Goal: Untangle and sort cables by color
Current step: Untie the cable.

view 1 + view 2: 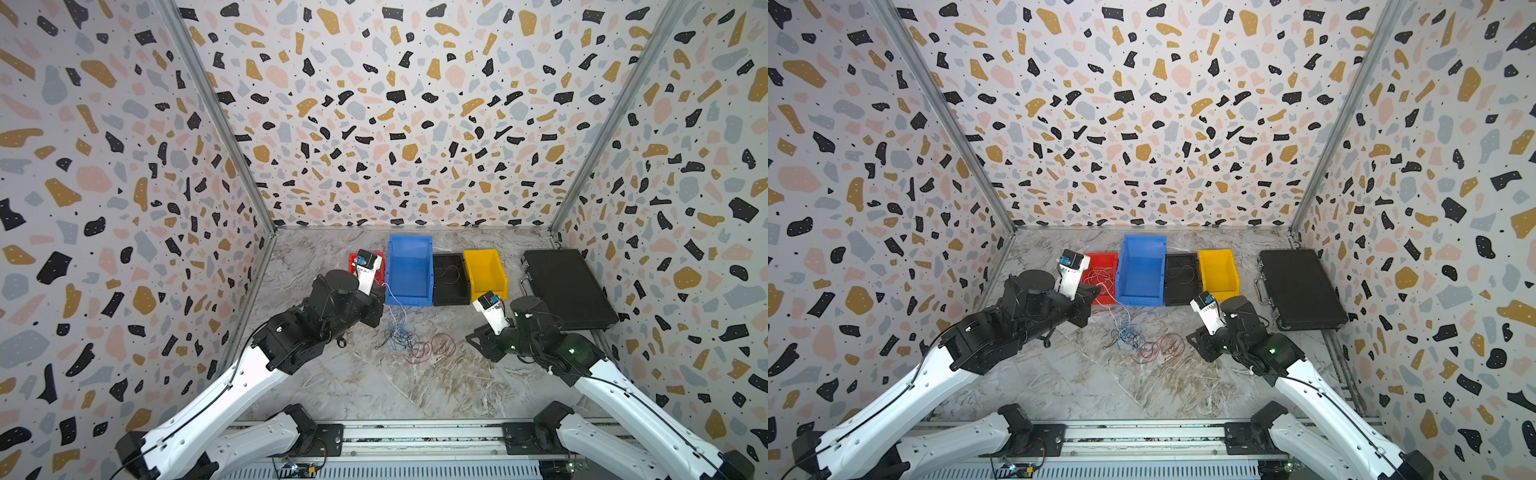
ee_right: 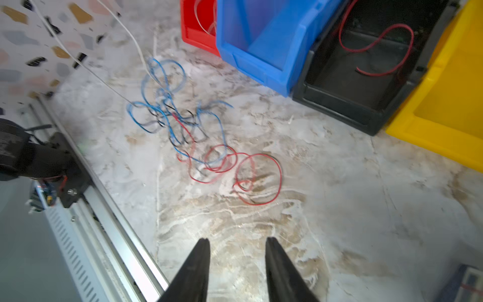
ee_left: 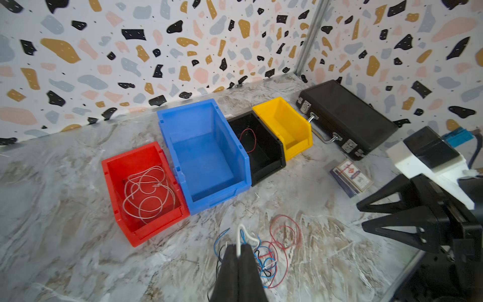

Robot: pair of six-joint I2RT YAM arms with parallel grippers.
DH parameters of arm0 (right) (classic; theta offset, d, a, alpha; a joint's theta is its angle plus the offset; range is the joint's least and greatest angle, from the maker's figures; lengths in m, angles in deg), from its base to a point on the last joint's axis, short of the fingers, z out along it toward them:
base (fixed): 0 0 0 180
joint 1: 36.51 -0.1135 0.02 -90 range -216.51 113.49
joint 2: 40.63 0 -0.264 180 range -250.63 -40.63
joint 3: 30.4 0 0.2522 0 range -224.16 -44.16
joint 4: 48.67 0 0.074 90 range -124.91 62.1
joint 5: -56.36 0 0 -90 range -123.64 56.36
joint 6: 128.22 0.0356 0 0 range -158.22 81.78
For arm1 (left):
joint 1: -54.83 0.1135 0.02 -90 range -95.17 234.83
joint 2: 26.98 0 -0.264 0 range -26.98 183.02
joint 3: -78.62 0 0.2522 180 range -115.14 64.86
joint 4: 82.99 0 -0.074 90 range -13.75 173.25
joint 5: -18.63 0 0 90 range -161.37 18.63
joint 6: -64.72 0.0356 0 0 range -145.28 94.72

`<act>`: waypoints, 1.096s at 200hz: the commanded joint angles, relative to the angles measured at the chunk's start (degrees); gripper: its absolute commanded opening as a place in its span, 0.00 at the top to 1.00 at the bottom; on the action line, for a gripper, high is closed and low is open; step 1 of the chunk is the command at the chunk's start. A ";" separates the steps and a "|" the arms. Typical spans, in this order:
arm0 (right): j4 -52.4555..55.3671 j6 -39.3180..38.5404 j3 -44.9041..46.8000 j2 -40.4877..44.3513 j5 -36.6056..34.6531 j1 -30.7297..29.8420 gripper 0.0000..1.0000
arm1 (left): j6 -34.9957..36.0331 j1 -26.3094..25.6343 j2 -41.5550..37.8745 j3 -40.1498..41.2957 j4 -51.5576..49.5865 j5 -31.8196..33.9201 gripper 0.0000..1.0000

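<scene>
A tangle of blue, black and red cables [image 1: 403, 338] [image 1: 1133, 338] [image 2: 177, 117] lies on the marble table in front of the bins. My left gripper [image 3: 239, 247] [image 1: 380, 291] is shut on a white cable [image 3: 244, 232], which hangs slack between the tangle and it [image 2: 136, 44]. My right gripper [image 2: 237, 241] [image 1: 471, 336] hangs open to the right of the tangle, with nothing between its fingers. Red cable loops [image 2: 258, 177] lie nearest to it. White cables [image 3: 146, 193] lie in the red bin [image 3: 159, 230]. A red cable [image 3: 248, 140] lies in the black bin [image 3: 269, 170].
The blue bin [image 3: 209, 167] and the yellow bin [image 3: 287, 123] stand in the same row at the back. A shut black case [image 1: 567, 286] lies at the right wall, with a deck of cards [image 3: 351, 176] beside it. A metal rail [image 1: 415, 436] runs along the front edge.
</scene>
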 commanded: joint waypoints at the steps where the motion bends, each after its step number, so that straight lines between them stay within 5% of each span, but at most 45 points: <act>1: -11.04 2.95 0.46 2.09 8.39 -0.77 0.57 | -1.32 -0.58 -1.15 1.22 4.55 -5.94 1.00; 70: -29.23 6.28 1.04 -17.30 13.62 -5.83 0.54 | -3.54 -0.67 -3.66 4.87 10.48 -11.73 1.00; 101: -41.40 9.05 3.60 -21.75 12.79 -9.34 0.44 | -4.59 -0.65 -5.37 6.70 12.47 -11.17 1.00; 219: -52.77 11.52 -2.04 -39.11 10.88 -16.79 0.52 | -4.67 -0.67 -7.07 7.66 13.13 -10.18 1.00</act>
